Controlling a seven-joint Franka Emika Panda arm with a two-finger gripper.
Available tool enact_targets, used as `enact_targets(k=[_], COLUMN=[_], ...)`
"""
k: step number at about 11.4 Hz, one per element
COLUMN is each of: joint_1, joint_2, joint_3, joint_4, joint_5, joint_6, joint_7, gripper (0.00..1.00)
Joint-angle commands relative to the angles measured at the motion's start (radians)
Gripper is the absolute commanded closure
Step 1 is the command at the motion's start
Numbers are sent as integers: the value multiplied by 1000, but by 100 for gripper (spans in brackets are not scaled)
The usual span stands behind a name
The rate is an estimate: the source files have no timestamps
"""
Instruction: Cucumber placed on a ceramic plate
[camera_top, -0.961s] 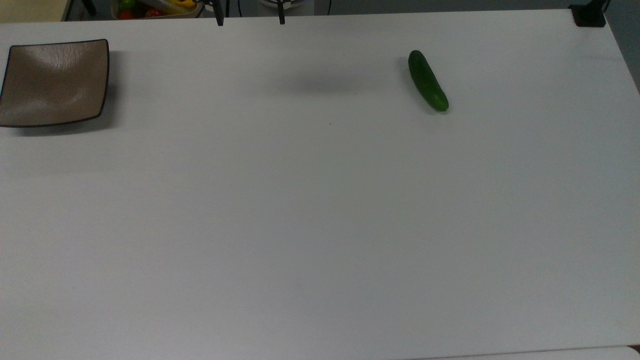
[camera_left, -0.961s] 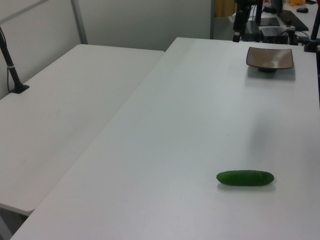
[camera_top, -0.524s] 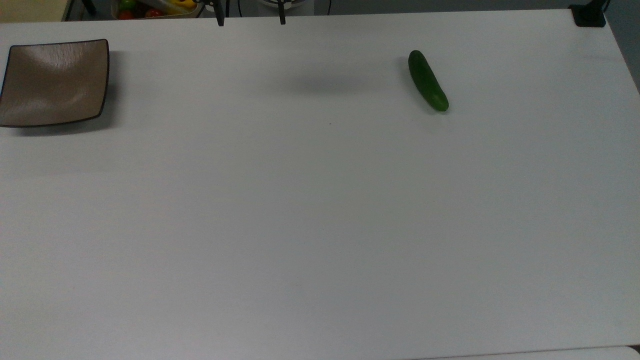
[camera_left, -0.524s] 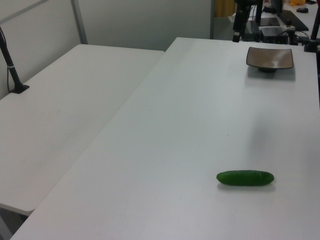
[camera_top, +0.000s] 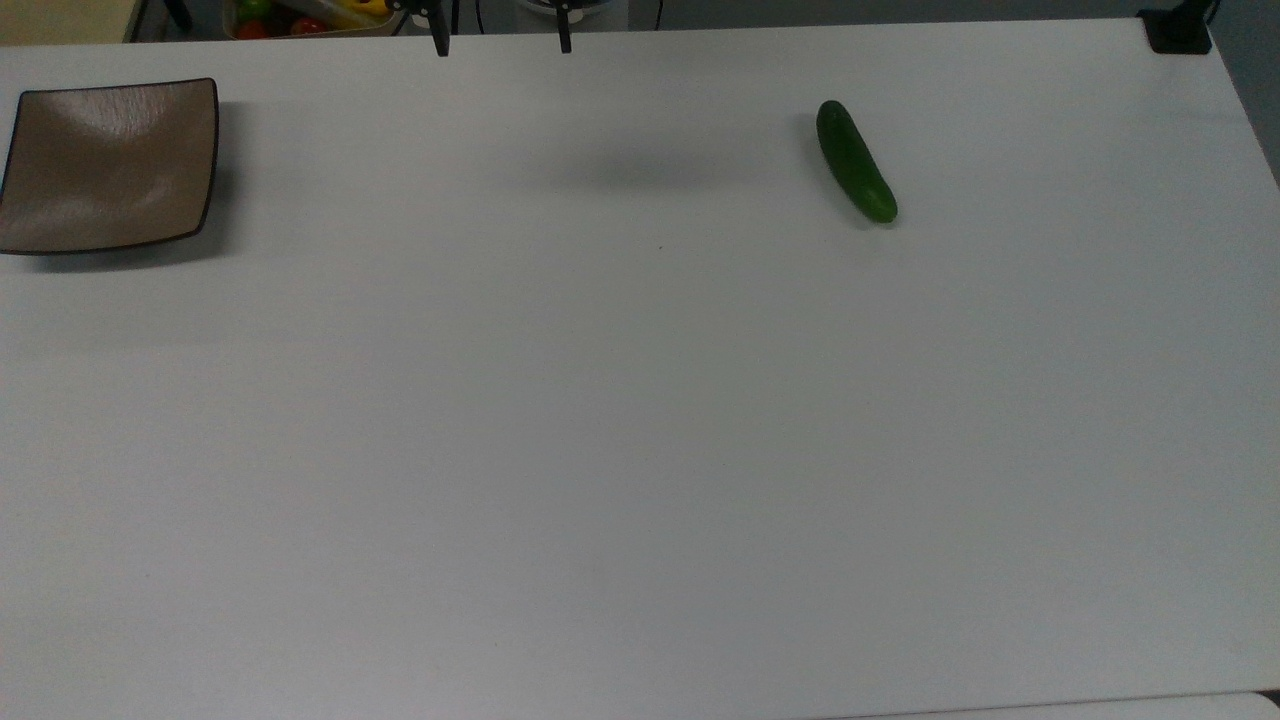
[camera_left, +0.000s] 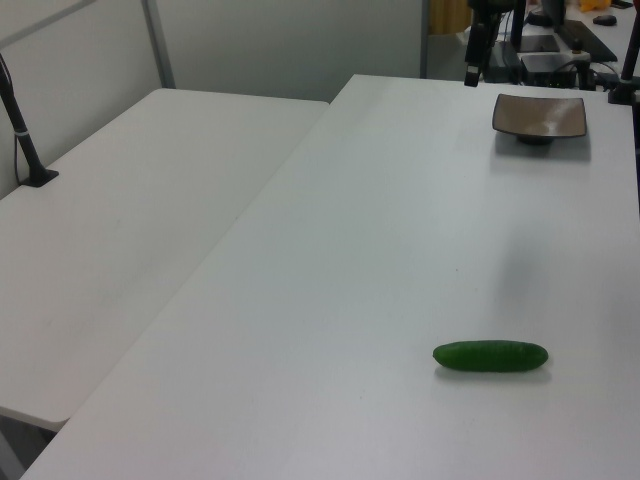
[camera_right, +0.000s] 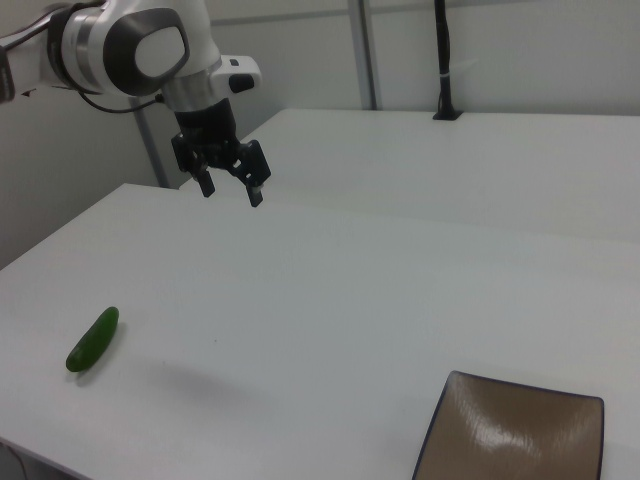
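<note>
One tool (camera_right: 229, 189), fingers spread, holding nothing, high above the desk (camera_top: 640, 450) | cucumber (camera_right: 93, 339) down toward the right view's left, long axis pointing away | ceramic plate (camera_right: 512, 432) opposite.

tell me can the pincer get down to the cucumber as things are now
Probably yes. The pincer hangs open above the white table, and the cucumber lies flat by itself with nothing near it. The ceramic plate sits far off.
</note>
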Motion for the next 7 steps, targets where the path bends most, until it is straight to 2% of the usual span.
enact_targets(k=[1,7], joint_1=[4,10], joint_2=[2,3], joint_3=[-5,7], joint_4=[10,8], joint_5=[17,19], joint_6=[-18,-50], joint_7=[-16,-15], gripper=[0,0])
